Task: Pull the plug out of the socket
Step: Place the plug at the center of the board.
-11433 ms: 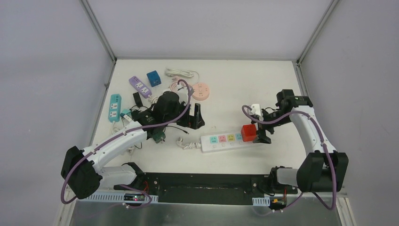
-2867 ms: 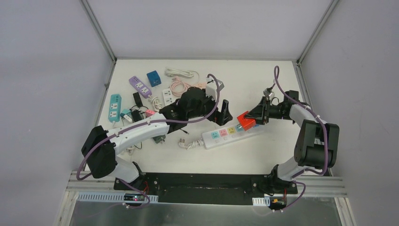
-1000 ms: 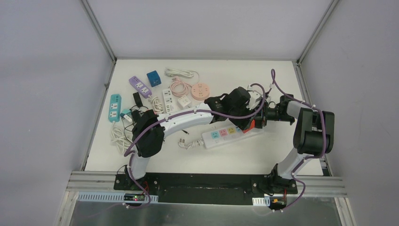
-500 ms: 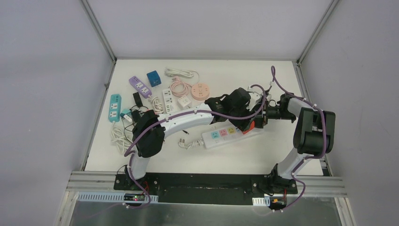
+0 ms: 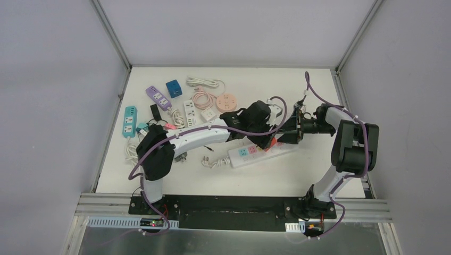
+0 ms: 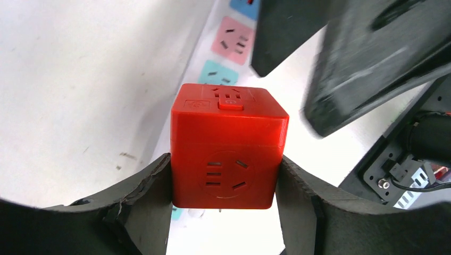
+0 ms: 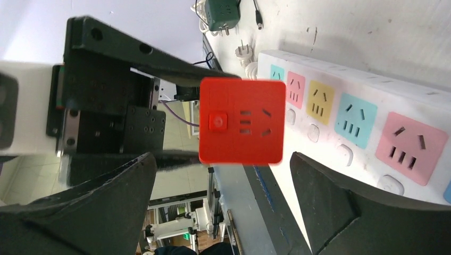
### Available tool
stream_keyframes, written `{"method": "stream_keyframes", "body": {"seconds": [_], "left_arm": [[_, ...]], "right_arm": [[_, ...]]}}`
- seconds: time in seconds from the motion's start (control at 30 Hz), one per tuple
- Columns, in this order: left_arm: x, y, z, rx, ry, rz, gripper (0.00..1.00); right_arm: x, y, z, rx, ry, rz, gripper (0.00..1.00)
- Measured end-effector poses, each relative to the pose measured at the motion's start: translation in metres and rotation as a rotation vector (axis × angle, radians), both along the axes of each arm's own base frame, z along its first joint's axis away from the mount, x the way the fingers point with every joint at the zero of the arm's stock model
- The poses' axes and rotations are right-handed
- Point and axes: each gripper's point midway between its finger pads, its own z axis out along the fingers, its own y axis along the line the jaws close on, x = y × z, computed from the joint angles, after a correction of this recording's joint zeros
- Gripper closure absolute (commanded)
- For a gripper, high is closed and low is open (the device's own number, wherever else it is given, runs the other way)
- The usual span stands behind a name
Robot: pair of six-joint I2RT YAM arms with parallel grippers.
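Observation:
The plug is a red cube adapter [image 6: 228, 154], and my left gripper [image 6: 226, 172] is shut on its two sides. It hangs just above the white power strip [image 6: 232, 43], the socket, with a pin showing under it. From above, the plug [image 5: 271, 141] sits in the left gripper [image 5: 268, 139] over the strip's [image 5: 250, 154] right end. My right gripper [image 5: 289, 131] faces it from the right, open. In the right wrist view the plug [image 7: 242, 121] floats beyond the right gripper [image 7: 223, 202], apart from both wide-spread fingers [image 7: 106, 212], beside the strip [image 7: 361, 127].
Other sockets lie at the back left: a purple strip [image 5: 158, 97], a blue cube [image 5: 173, 87], a pink round socket [image 5: 230, 102], a teal strip [image 5: 130, 121] and white cables [image 5: 205, 82]. A green adapter [image 7: 223, 10] lies beyond the strip's cord end.
My right gripper has opened wide and let go of the red plug. The left gripper keeps hold of it and has drawn back slightly to the left.

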Motion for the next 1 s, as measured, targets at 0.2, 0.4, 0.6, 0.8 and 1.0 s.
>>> {"method": "stream_keyframes", "body": {"seconds": [0.2,0.4,0.6,0.8,1.0], "left_arm": [[0.008,0.037,0.003,0.012,0.002,0.088,1.0],[0.019,0.077,0.006,0.019,-0.006,0.202,1.0],[0.035,0.121,0.0,0.032,0.009,0.329,1.0],[0.048,0.16,-0.01,0.074,0.007,0.451,1.0],[0.054,0.191,-0.019,0.118,0.025,0.549,1.0]], "right_arm": [[0.0,-0.001,0.003,-0.002,-0.021,0.019,0.0],[-0.004,-0.001,0.001,-0.006,-0.02,0.033,0.0],[-0.007,-0.002,-0.001,-0.016,-0.033,0.045,0.0],[-0.006,-0.003,0.0,-0.024,-0.047,0.051,0.0],[-0.006,-0.003,-0.001,-0.027,-0.054,0.054,0.0]]}}
